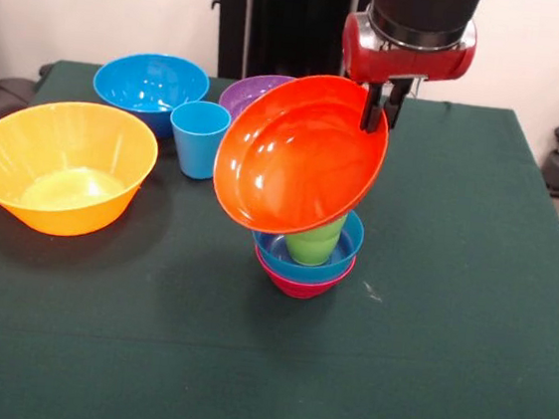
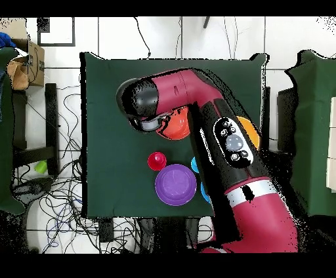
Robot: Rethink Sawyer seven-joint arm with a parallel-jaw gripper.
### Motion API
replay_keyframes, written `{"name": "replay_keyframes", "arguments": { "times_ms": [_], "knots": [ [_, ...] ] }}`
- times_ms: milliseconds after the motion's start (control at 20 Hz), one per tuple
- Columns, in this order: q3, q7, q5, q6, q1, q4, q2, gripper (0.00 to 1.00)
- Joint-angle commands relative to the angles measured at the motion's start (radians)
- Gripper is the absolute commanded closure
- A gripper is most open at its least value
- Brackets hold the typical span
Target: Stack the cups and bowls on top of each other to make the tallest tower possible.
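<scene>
Tower near bench centre: small magenta bowl at bottom, small blue bowl nested in it, green cup inside. Red-orange bowl, tilted, hangs over it, rim pinched at 1 o'clock by gripper. Yellow-orange bowl at 9 o'clock; light blue cup, large blue bowl, purple bowl at 11 o'clock.

The red and black arm is reaching from the 6 o'clock edge of the overhead view up toward 11 o'clock, its wrist bending over the table's middle. In the front view the gripper is hanging down from 12 o'clock, its dark fingers pinching the upper rim of the red-orange bowl and holding it tilted in the air.
</scene>
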Motion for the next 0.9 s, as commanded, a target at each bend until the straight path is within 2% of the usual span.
{"name": "replay_keyframes", "arguments": {
  "times_ms": [50,450,900],
  "knots": [
    [0.020,-0.227,-0.091,-0.054,0.019,-0.008,0.048,1.00],
    [0.019,-0.225,-0.101,-0.078,0.002,0.026,0.041,1.00],
    [0.014,-0.208,-0.109,-0.094,0.018,0.015,0.054,1.00]
  ]
}}
